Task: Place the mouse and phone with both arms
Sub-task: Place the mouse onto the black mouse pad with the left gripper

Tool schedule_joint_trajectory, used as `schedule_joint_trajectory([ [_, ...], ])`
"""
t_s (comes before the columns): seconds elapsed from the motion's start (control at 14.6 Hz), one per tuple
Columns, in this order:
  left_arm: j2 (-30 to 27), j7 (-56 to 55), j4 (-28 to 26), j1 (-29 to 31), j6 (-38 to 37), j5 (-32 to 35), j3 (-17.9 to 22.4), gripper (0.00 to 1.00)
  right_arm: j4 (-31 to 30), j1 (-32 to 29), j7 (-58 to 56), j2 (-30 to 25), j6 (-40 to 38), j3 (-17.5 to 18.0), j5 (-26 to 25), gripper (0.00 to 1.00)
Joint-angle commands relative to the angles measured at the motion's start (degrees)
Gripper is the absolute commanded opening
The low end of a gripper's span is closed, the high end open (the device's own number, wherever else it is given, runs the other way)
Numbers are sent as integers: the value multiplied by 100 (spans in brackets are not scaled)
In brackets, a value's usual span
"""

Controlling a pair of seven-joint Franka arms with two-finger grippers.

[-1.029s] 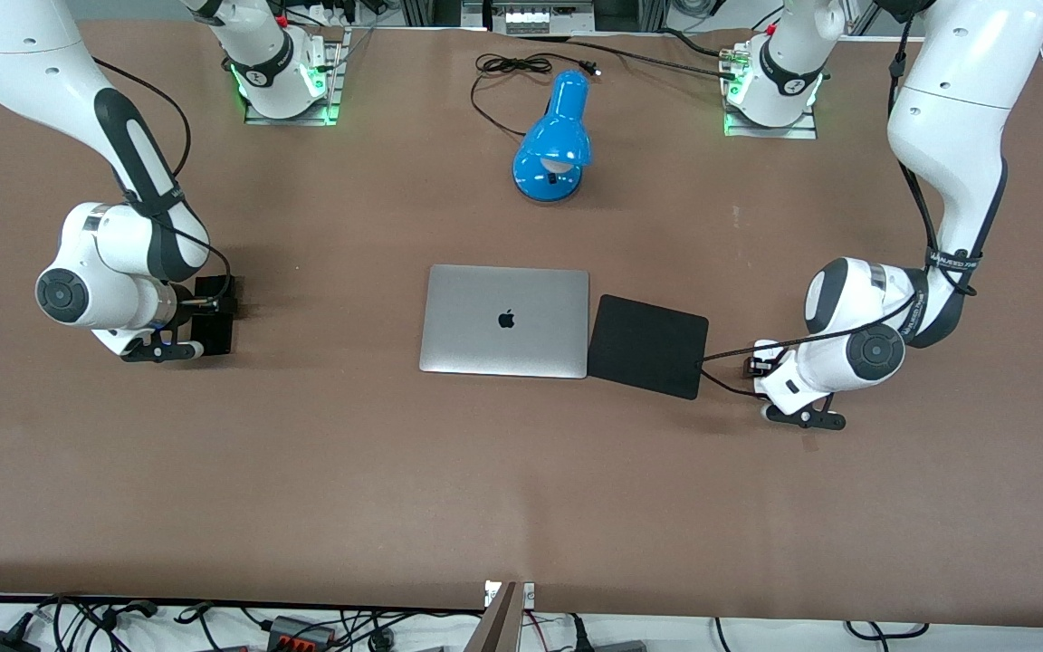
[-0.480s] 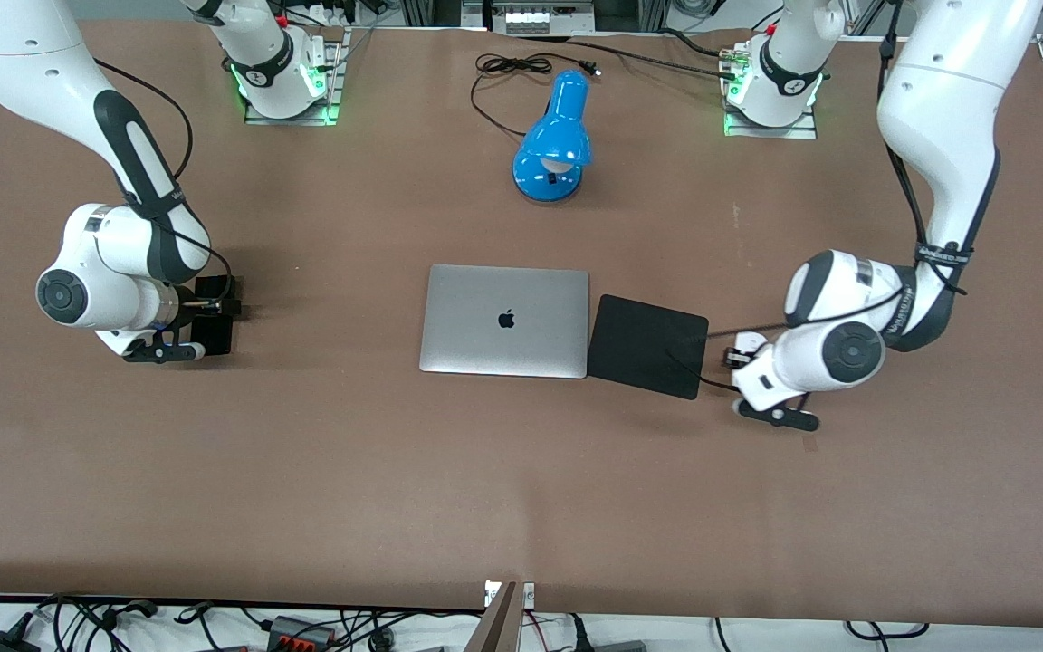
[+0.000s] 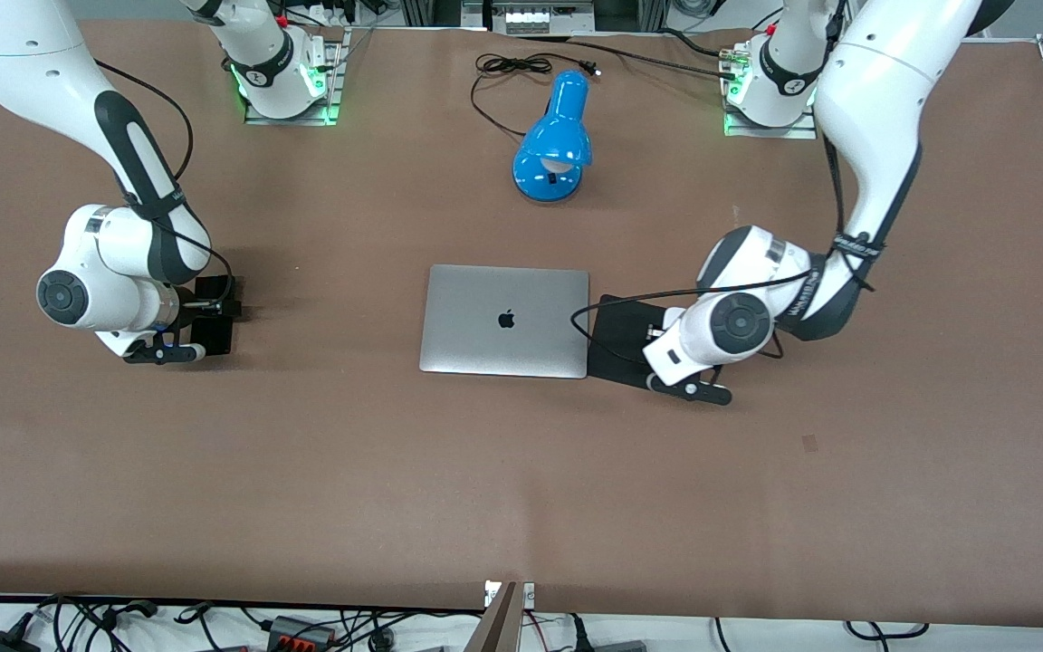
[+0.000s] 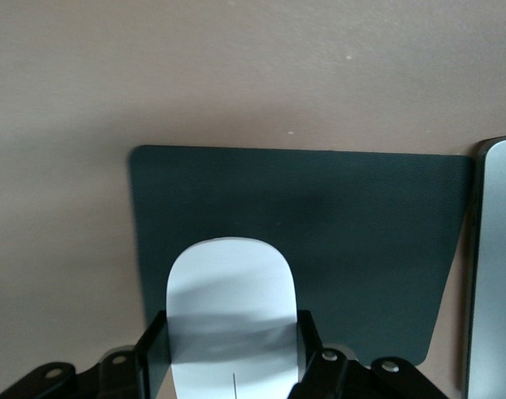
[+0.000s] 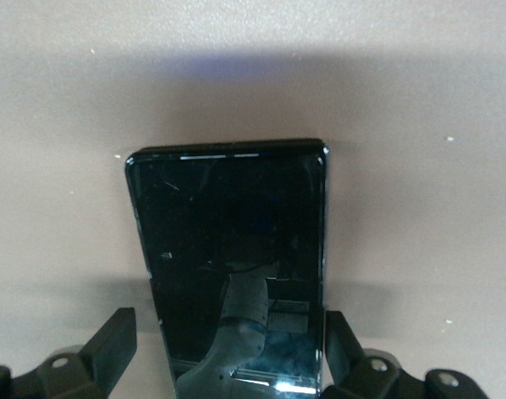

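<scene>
Carrying the small glossy white mouse (image 4: 232, 320) clamped between its fingers, the left gripper (image 3: 666, 349) has swung over the square black mouse pad (image 3: 623, 340), not yet set down. The right gripper (image 5: 228, 353) hovers open around the slim black phone (image 5: 232, 274), apparently resting on the brown table (image 3: 395, 471) toward the right arm's end.

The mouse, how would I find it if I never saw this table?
Start at the silver laptop in the middle of the table. Beside it, toward the left arm's end, lies a black square pad. The left gripper holds the mouse over that pad: it is small, white and rounded, the only white thing there.
</scene>
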Motion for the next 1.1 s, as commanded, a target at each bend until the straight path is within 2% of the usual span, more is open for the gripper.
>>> schedule_joint_trajectory([
  [0.0,186,-64,49,4,242,23,-14,48,160,-15,-18,143,20,22,-78,100],
  [0.27,388,-73,31,-40,533,23,-14,48,160,-6,-18,143,2,22,-78,97],
  [0.48,406,-99,31,-76,533,23,-14,48,160,-24,34,143,-33,22,-78,51],
  [0.62,432,-170,40,-76,533,23,-14,53,160,-41,-26,134,-50,30,-78,37],
  [0.69,432,-196,31,-76,533,23,-14,58,160,-41,-27,117,-77,30,-78,31],
  [0.82,397,-196,40,-58,507,23,-14,100,160,-33,-96,64,-234,39,-78,27],
  [1.03,205,-179,66,47,419,24,-23,100,203,46,-106,-365,-620,74,-69,27],
])
